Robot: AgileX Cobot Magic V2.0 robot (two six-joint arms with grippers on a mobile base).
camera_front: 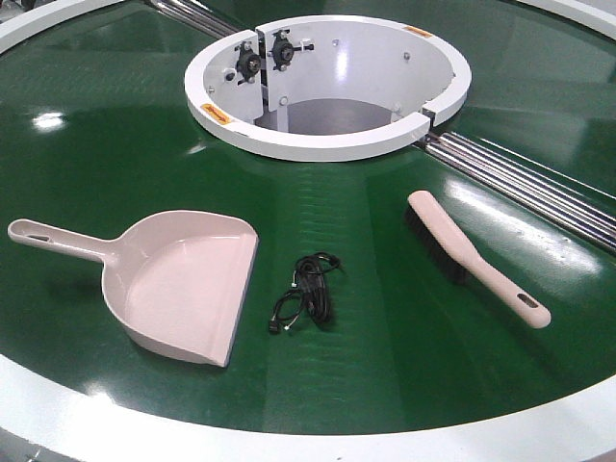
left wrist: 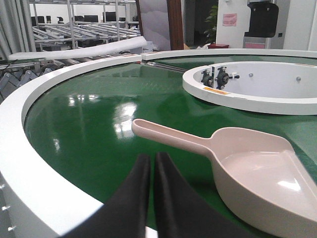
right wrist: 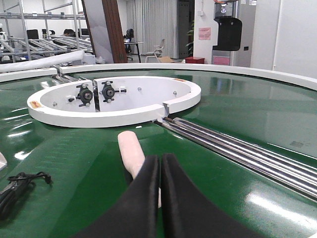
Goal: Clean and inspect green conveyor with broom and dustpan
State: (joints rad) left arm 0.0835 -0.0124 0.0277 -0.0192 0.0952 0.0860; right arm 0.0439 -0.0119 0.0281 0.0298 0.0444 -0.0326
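**Broom and dustpan lying on the belt, both grippers closed and empty**

The green conveyor (camera_front: pixel 385 327) is filling the scene, its glossy belt curving between a white outer rim and the white centre hub (camera_front: pixel 327 144). The dustpan (camera_front: pixel 183 279) is lying flat on the belt on the left, with its handle pointing left and its open edge facing right. The broom (camera_front: pixel 476 258) is lying well apart from it on the right, with its bristle end angled toward the hub and its slotted handle end toward the near rim. Between these 2 tools a small black coiled cable (camera_front: pixel 308 294) is sitting on the belt, touching neither.

Shiny metal rails (camera_front: pixel 529 183) are running from the hub toward the right edge, beyond the broom.

The left gripper (left wrist: pixel 152 157) is hovering well back from the dustpan, its 2 black fingers drawn nearly together and gripping nothing. The right gripper (right wrist: pixel 160 159) is hovering well back from the broom, fingers pressed together and empty. It is not touching the broom.
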